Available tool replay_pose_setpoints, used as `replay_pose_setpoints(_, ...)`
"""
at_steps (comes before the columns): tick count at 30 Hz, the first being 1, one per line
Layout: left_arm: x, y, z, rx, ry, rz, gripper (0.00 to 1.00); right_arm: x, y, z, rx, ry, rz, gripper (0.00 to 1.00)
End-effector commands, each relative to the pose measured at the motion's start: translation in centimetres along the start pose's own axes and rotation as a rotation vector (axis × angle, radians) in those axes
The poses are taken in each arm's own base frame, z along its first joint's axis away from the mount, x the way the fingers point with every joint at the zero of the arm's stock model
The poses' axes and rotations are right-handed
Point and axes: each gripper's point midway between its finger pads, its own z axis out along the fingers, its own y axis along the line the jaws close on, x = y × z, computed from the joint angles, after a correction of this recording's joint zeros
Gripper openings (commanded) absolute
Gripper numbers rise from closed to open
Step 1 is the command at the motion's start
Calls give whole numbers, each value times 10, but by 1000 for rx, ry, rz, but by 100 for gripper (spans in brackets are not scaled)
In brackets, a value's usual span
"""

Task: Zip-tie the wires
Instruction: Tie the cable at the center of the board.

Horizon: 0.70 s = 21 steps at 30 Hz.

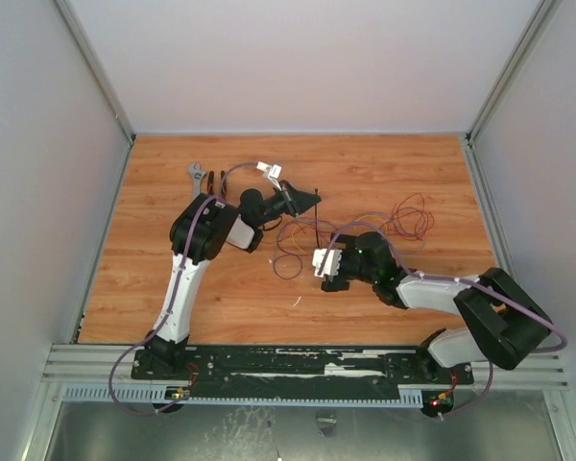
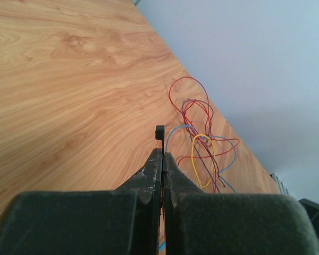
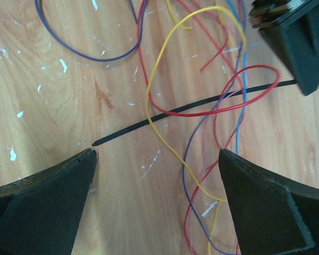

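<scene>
The wires (image 1: 408, 217) lie as a loose tangle of thin red, purple, yellow and blue strands at the table's middle right, with loops reaching toward (image 1: 290, 252). My left gripper (image 1: 305, 202) is shut on the zip tie (image 2: 160, 132), whose black head sticks out past the fingertips; the wires (image 2: 201, 139) lie beyond it. In the right wrist view the zip tie (image 3: 165, 112) runs as a thin black strip through the wires (image 3: 202, 111), its pointed tip just above my left finger (image 3: 48, 191). My right gripper (image 3: 157, 155) is open above the strands (image 1: 328, 265).
A grey wrench-like tool (image 1: 198, 175) lies at the back left of the wooden table (image 1: 173, 288). The left gripper's black body (image 3: 300, 37) shows in the top right of the right wrist view. White walls enclose the table on three sides.
</scene>
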Motion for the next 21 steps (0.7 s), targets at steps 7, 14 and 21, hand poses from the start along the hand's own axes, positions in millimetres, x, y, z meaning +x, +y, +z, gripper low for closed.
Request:
replay_pose_setpoints(7,-9,-4,3,37,-30,15,0,-6,-15,21,23,-3,-58,99)
replay_pose_setpoints(14,-9,-5,3,35,-26,16,0,9,-16,23,23,47,-90,99)
replay_pose_setpoints(21,-7,-3,3,28,-26,10,0,19,-32,24,47,73,-111,99)
